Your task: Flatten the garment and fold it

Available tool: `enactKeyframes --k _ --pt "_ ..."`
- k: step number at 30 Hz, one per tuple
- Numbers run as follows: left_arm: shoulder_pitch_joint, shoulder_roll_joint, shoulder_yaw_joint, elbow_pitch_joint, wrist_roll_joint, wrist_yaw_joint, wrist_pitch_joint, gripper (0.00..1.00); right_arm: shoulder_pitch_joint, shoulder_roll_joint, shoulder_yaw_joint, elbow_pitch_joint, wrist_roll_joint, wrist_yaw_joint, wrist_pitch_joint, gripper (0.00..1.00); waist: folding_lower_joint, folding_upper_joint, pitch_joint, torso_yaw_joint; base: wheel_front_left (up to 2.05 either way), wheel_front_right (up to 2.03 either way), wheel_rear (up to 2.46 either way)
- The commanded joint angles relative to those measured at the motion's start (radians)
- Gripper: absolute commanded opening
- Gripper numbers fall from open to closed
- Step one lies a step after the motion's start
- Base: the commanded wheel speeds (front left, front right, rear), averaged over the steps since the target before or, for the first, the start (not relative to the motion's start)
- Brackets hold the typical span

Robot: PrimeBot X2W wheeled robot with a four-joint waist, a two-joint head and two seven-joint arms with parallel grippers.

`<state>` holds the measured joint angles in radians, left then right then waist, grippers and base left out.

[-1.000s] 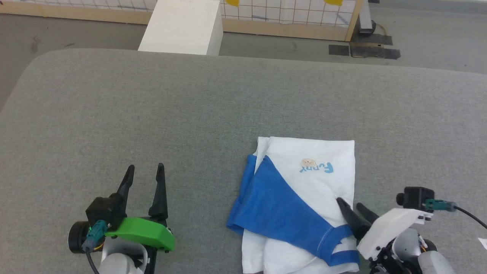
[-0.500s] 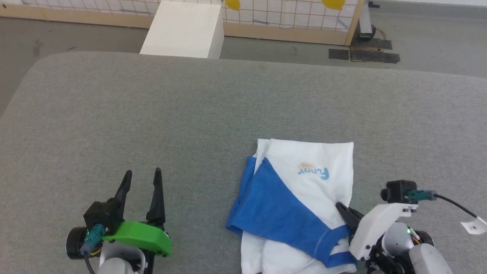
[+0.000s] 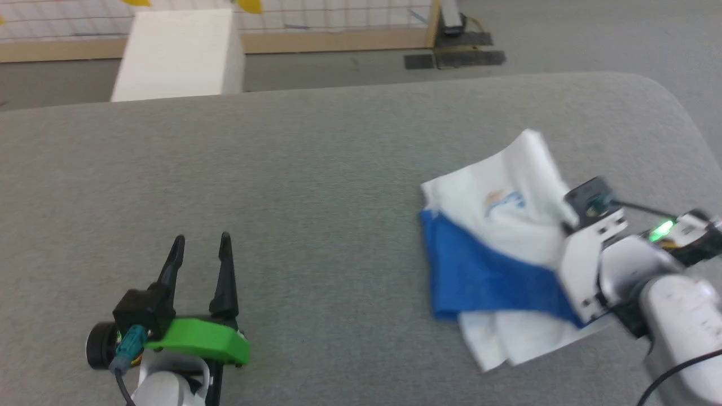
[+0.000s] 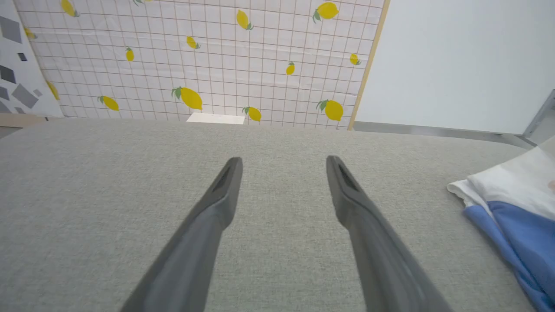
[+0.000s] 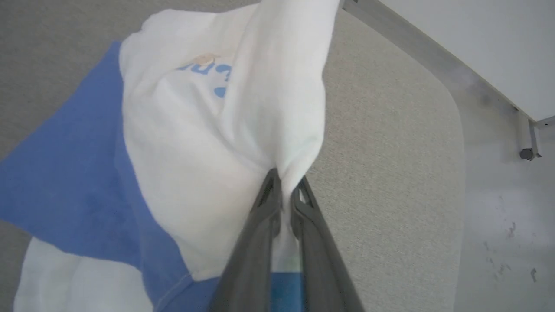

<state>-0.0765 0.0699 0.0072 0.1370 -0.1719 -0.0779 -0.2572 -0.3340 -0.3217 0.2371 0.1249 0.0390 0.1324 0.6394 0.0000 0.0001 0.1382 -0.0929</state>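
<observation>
T-shirt [image 3: 507, 225] folded, right side of grey fabric worktop [image 3: 316, 169]; long axis near-to-far, printed white end far, blue band across. Right gripper [image 5: 284, 190] pinched on raised white fold. Left gripper [image 3: 201, 245] wide open, empty, near left. White box [image 3: 177, 53], lemon-print panel [image 4: 195, 56] beyond far edge.

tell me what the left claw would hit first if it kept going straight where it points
Looks free: the left claw points along bare grey table, the garment off to its right. Likely the lemon-print panel beyond, depth unclear.

light: bright, even, soft shadows | head view: motion-blurred, perhaps camera movement | wrist views: wide-angle bowing
</observation>
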Motion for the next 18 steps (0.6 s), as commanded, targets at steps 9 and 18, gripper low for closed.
enactKeyframes --k 9,18 --pt "-0.117 0.047 -0.010 -0.024 0.037 -0.002 -0.002 1.00 -0.155 -0.123 -0.128 0.152 -0.062 -0.002 -0.078 0.00 0.0000 -0.0001 0.196 -0.191 0.00 0.00 0.00" --pt "-0.165 0.081 -0.023 -0.066 0.055 0.001 0.034 1.00 -0.263 -0.115 -0.295 0.308 -0.161 -0.002 -0.205 0.00 0.0000 -0.0001 0.280 -0.201 0.00 0.00 0.00"
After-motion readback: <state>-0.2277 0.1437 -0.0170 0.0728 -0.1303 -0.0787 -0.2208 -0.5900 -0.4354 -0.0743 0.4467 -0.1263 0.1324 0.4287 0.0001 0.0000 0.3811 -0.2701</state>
